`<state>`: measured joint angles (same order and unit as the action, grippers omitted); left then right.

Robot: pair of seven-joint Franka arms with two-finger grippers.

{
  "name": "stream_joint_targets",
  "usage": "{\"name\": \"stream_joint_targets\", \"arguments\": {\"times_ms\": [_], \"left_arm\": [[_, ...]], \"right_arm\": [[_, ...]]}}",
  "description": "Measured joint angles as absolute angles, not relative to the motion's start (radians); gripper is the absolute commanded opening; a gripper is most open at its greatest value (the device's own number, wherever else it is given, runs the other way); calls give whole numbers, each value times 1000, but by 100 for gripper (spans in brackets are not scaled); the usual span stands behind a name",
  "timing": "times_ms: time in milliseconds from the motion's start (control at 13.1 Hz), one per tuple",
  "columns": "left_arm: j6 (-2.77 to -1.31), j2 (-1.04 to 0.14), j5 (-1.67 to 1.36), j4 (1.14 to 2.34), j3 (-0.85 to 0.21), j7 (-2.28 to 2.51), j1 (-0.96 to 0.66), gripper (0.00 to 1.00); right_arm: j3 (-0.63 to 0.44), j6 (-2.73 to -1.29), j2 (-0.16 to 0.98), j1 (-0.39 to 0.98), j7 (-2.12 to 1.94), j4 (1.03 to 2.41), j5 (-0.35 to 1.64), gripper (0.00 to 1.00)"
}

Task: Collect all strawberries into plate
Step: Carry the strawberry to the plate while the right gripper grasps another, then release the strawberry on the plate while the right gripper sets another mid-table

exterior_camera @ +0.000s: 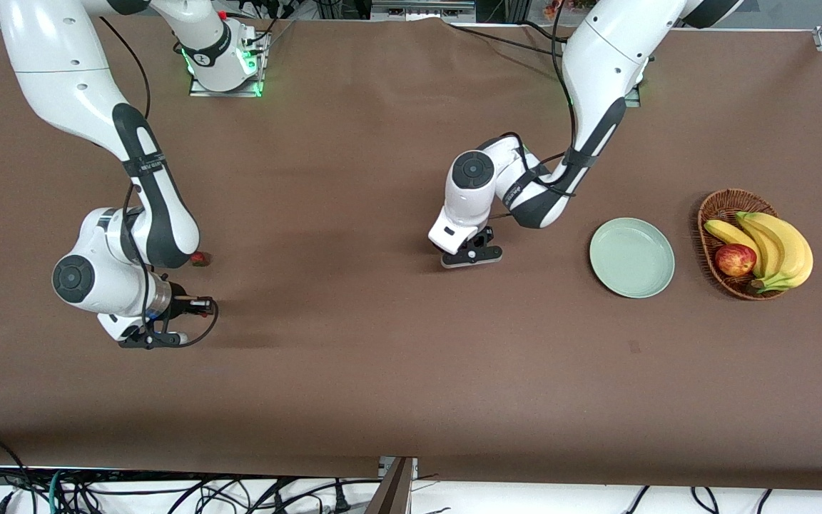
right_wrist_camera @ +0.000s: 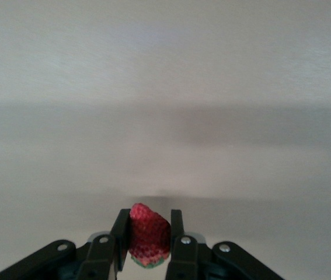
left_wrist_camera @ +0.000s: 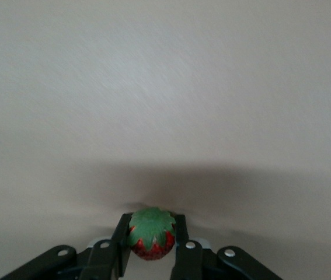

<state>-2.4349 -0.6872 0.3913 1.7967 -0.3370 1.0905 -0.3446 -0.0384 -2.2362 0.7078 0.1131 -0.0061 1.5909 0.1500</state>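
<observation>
My left gripper is low at the middle of the table, shut on a strawberry whose green cap faces the wrist camera; the left gripper pinches it from both sides. At the right arm's end of the table, my right gripper is also low and shut on a second strawberry, its red tip pointing away from the right gripper. The left gripper's berry is hidden in the front view, but a bit of the right gripper's berry shows. A third strawberry lies on the table beside the right arm. The mint-green plate holds nothing.
A wicker basket with bananas and an apple stands beside the plate at the left arm's end. The brown table cloth is bare between the two grippers.
</observation>
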Motion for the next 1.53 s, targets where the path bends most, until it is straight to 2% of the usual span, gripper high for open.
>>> {"name": "stream_joint_targets", "arguments": {"times_ms": [153, 536, 689, 842, 1071, 1224, 1301, 1378, 1454, 1531], "left_arm": [[-2358, -662, 391, 1786, -390, 1013, -238, 33], [-2092, -608, 389, 1790, -737, 626, 344, 35], [-2049, -607, 390, 1826, -840, 477, 561, 36], [-2049, -605, 404, 1888, -873, 354, 705, 38], [-2105, -607, 486, 1997, -874, 320, 790, 40], [-2140, -607, 498, 2042, -873, 320, 807, 47], [-2143, -607, 500, 2048, -873, 320, 809, 79], [-2144, -607, 507, 2050, -874, 320, 808, 84], [-2144, -607, 513, 2050, -875, 320, 808, 100], [-2144, -607, 515, 2050, -876, 320, 808, 100]], "right_arm": [[-32, -2204, 707, 144, 84, 1557, 153, 15], [-10, -2143, 706, 282, 407, 1468, 175, 15], [10, -2144, 706, 355, 557, 1461, 186, 16], [31, -2171, 706, 437, 722, 1456, 186, 16], [39, -2315, 717, 575, 947, 1454, 186, 16], [40, -2396, 741, 660, 1063, 1454, 186, 17], [39, -2439, 758, 702, 1115, 1454, 186, 18], [39, -2475, 773, 740, 1161, 1454, 186, 18], [38, -2498, 786, 771, 1193, 1454, 186, 18], [36, -2509, 795, 794, 1215, 1454, 186, 19]]}}
